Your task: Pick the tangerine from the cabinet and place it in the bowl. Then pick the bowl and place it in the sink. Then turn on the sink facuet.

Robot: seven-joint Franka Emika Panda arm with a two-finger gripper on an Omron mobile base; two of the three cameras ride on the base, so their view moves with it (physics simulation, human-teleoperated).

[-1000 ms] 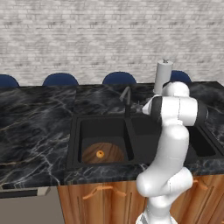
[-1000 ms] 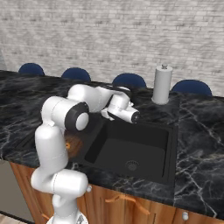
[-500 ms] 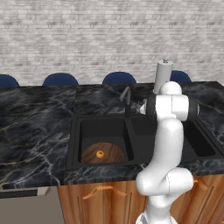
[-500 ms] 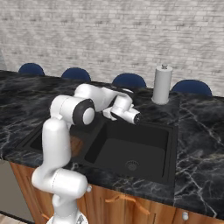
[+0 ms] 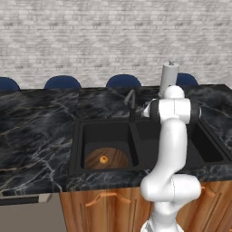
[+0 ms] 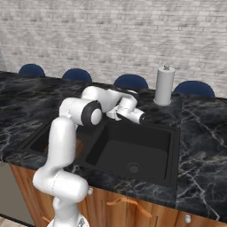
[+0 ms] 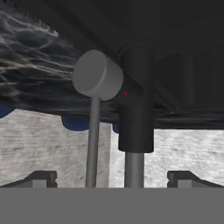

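Back wall: we see pale grey brick across the full width.
Worktop: black marble with white veining, running left to right.
Seating: we count four dark blue chair backs showing just above the worktop's far edge.
Paper-towel roll: white, upright, on the worktop near the wall.
Base cabinets: reddish-brown wood fronts with curved copper-coloured handles.
Light: even, with no strong shadows.
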